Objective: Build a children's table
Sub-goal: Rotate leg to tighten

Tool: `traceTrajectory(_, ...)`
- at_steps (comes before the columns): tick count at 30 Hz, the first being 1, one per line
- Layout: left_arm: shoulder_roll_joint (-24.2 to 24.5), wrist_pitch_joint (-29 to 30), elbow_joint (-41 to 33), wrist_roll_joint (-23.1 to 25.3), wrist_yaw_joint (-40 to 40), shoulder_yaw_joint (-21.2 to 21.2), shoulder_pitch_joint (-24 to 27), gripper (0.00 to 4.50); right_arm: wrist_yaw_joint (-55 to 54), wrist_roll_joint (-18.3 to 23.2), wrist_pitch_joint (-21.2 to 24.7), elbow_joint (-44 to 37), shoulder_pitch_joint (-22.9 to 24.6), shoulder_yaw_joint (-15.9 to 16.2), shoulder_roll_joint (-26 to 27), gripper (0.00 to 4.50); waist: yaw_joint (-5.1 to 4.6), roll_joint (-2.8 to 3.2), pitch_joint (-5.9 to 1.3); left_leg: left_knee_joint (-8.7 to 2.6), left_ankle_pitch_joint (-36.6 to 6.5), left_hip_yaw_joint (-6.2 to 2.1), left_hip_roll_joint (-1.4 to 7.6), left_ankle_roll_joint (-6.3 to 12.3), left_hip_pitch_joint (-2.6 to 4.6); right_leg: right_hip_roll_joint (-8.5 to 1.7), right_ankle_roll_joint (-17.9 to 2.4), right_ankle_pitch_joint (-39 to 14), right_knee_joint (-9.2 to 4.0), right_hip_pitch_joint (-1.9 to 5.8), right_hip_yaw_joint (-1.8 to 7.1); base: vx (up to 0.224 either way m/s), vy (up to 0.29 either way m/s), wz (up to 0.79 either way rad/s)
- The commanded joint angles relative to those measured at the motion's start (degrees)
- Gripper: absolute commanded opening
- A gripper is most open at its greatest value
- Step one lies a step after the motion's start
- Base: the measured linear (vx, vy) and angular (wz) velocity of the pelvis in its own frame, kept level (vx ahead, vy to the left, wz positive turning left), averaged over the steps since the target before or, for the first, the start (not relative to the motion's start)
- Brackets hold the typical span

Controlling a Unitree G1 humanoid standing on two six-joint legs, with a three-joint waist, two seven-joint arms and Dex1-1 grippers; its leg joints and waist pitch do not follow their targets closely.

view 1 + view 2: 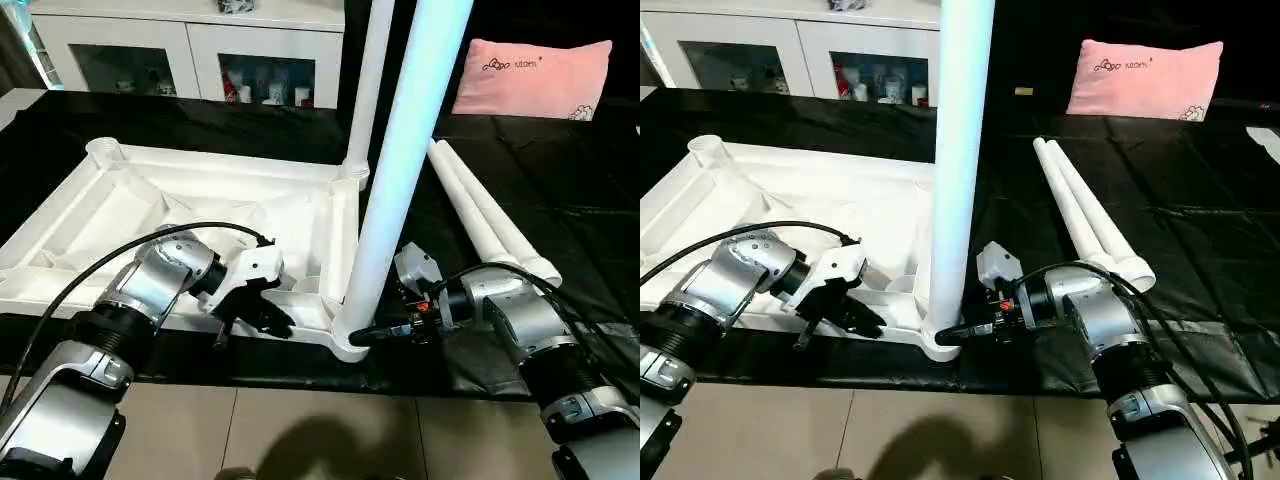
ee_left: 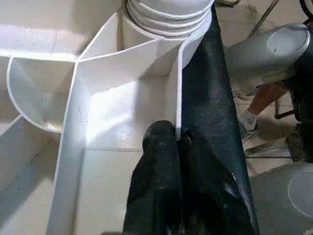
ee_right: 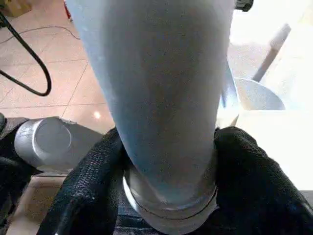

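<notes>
The white table top (image 1: 150, 200) lies upside down on black cloth, its ribbed underside facing up. One white leg (image 1: 400, 170) stands upright in the near right corner socket. A second leg (image 1: 368, 90) rises from the far right socket. Two more legs (image 1: 490, 215) lie side by side on the cloth to the right. My left gripper (image 1: 275, 320) is shut on the top's near rim, pinching the thin wall (image 2: 178, 98). My right gripper (image 1: 365, 335) grips the base of the near upright leg (image 3: 166, 98), one black finger (image 3: 98, 176) pressed against each side.
A pink pillow (image 1: 530, 80) rests at the back right of the cloth. A white cabinet with glass doors (image 1: 190, 45) stands behind. The cloth ends just in front of my arms, above tiled floor (image 1: 330, 430). A person's foot (image 2: 250, 117) shows beside the table.
</notes>
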Motion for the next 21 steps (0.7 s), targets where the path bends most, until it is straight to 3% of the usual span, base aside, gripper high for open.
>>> traceTrajectory(1,-0.34,0.33,-1.30,-0.07,-0.71,-0.94,0.52,0.00,0.53,0.38,0.59,-1.00,0.16,0.73,0.21,2.47,-0.43,0.14,-4.21,-3.49,-7.52,1.13,-0.57,3.34,-0.53,-2.51,-8.57,-15.30,-3.57,4.65,3.11,0.000,0.000,0.00)
traceTrajectory(4,-1.09,1.48,-1.12,-0.38,1.41,-0.03,0.46,0.00,-0.62,0.57,1.76,-2.00,0.99,0.63,0.76,2.43,-0.42,0.03,-4.16,-3.50,-7.61,1.17,-0.62,3.22,-0.50,-2.44,-8.34,-15.82,-3.64,4.61,3.14,0.000,0.000,0.00)
traceTrajectory(6,-3.85,5.44,-0.56,-1.49,7.91,3.03,0.05,0.00,-8.90,-0.41,5.29,-0.62,0.77,-1.10,3.17,2.43,-0.42,0.10,-3.99,-3.51,-7.94,1.15,-0.73,2.63,-0.52,-2.45,-8.06,-16.93,-3.81,4.56,3.15,0.000,0.000,0.00)
traceTrajectory(8,-4.78,7.18,-0.34,-1.84,10.05,3.99,-0.22,0.00,-12.20,-0.74,5.18,0.33,0.39,-1.97,4.31,2.42,-0.58,0.05,-3.89,-3.54,-8.78,1.18,-0.85,2.09,-0.40,-2.41,-7.24,-19.22,-4.08,4.45,3.13,0.000,0.000,0.00)
traceTrajectory(9,-6.42,9.80,-0.20,-2.33,13.67,5.42,-0.58,0.00,-17.42,-0.99,5.85,1.69,-0.29,-3.29,6.31,2.41,-0.83,0.04,-3.70,-3.50,-10.29,1.18,-1.17,1.40,-0.26,-2.51,-5.10,-24.57,-4.80,4.35,2.91,0.000,0.000,0.00)
traceTrajectory(12,-8.60,12.99,-0.49,-2.98,18.03,7.09,-0.79,0.00,-22.34,-0.82,7.84,2.67,-1.13,-4.43,8.67,2.41,-1.75,-0.27,-3.65,-3.36,-10.49,1.09,-1.64,0.95,-0.35,-2.40,-2.31,-29.40,-5.55,4.31,2.48,0.000,0.000,0.00)
traceTrajectory(15,-13.04,17.79,-1.56,-3.65,25.57,9.48,-1.30,0.00,-30.73,0.29,12.55,5.26,-3.60,-6.55,13.99,2.41,-2.89,-0.35,-3.65,-3.17,-10.39,1.10,-1.89,1.40,-0.55,-2.11,-2.02,-29.90,-5.80,4.30,2.17,0.000,0.000,0.00)
traceTrajectory(16,-14.09,18.68,-1.81,-3.67,27.35,9.97,-1.42,0.00,-32.64,0.43,13.70,5.91,-4.18,-6.94,15.26,2.41,-3.03,-0.71,-3.66,-3.15,-10.35,1.10,-1.92,1.51,-0.50,-2.16,-1.79,-30.38,-5.91,4.21,2.11,0.000,0.000,0.00)
traceTrajectory(18,-16.94,19.99,-1.42,-3.46,32.89,11.52,-2.26,0.00,-37.08,-0.02,15.14,7.60,-5.49,-7.40,18.24,2.41,-3.47,-0.39,-3.68,-3.15,-10.22,1.02,-1.92,1.86,-0.60,-2.18,-1.39,-30.68,-5.93,4.13,2.06,0.000,0.000,0.00)
traceTrajectory(20,-19.08,20.83,-1.05,-3.32,36.88,12.59,-2.98,0.00,-40.22,-0.73,15.39,9.06,-6.53,-7.47,20.50,2.40,-3.58,-0.45,-3.73,-3.06,-10.39,1.13,-2.02,2.05,-0.40,-2.02,-1.36,-30.52,-6.12,3.93,2.00,0.000,0.000,0.00)
traceTrajectory(21,-20.67,21.21,-0.77,-2.94,39.61,12.94,-3.60,0.00,-43.23,-1.77,15.68,10.68,-7.73,-7.23,22.48,2.40,-3.58,-0.78,-3.77,-3.21,-9.90,1.03,-1.88,2.29,-0.52,-2.21,-1.64,-30.15,-5.85,3.97,2.09,0.000,0.000,0.00)
